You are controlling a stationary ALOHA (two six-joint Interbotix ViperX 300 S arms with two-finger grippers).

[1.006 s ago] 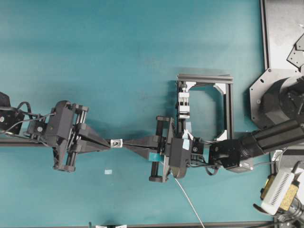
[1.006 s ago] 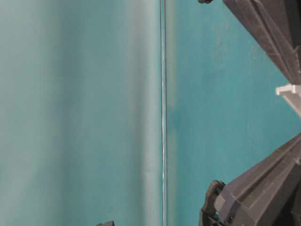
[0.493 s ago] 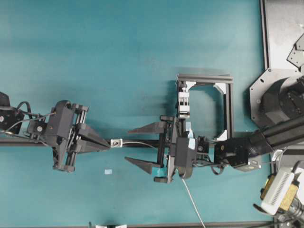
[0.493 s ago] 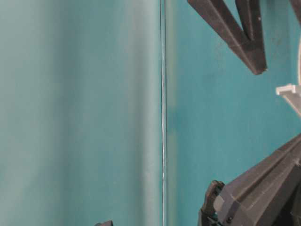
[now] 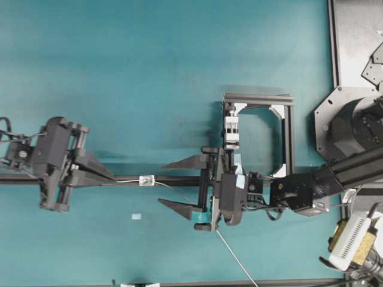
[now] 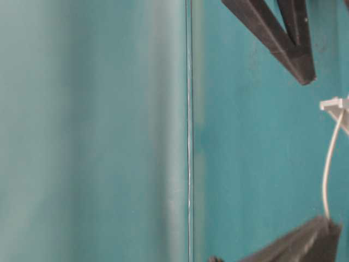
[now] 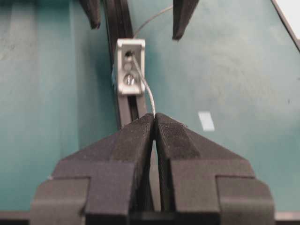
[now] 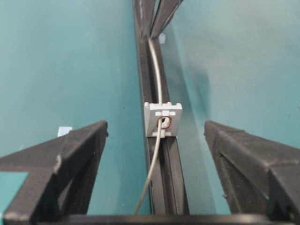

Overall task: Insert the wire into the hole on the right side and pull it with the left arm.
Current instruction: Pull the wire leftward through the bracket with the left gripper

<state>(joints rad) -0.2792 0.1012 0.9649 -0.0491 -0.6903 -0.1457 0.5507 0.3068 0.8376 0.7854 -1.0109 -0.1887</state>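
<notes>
Wire (image 7: 145, 91) through hole (image 7: 128, 54), pinched by left gripper (image 7: 154, 116); right gripper (image 5: 170, 185) spread; black rail (image 5: 179, 179) beneath.

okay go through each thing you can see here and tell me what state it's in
wire: threaded through the hole, pinched at the left gripper's tips.
hole: wire passing through it.
bracket: sitting on the black rail.
left gripper: shut on the wire.
right gripper: open, holding nothing.
</notes>
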